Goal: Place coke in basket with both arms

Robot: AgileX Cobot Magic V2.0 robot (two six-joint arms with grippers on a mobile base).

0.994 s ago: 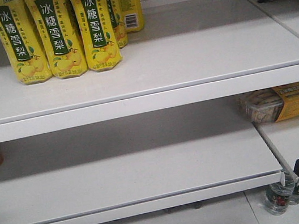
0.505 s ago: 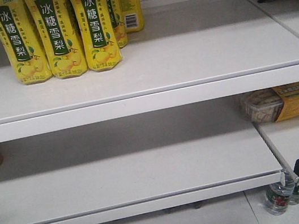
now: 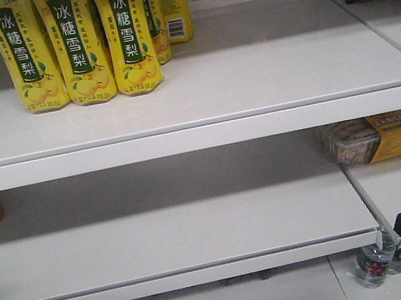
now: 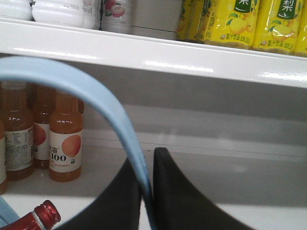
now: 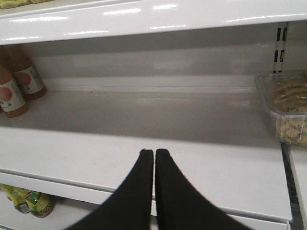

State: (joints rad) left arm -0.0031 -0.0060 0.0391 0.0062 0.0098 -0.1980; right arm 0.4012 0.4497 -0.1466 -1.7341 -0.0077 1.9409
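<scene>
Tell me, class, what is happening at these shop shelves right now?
A two-armed robot faces white shelves. Its left tool is shut on the light blue basket handle, holding it in front of the orange juice bottles. The right tool is shut with nothing in it, pointing at the bare middle shelf. A red bottle cap shows at the bottom left of the left wrist view. No coke can is visible in any view.

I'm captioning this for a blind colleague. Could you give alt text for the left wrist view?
The left gripper is clamped on the light blue basket handle, which arcs up to the left. Behind it stand orange juice bottles on a white shelf, with yellow drink packs above.
</scene>
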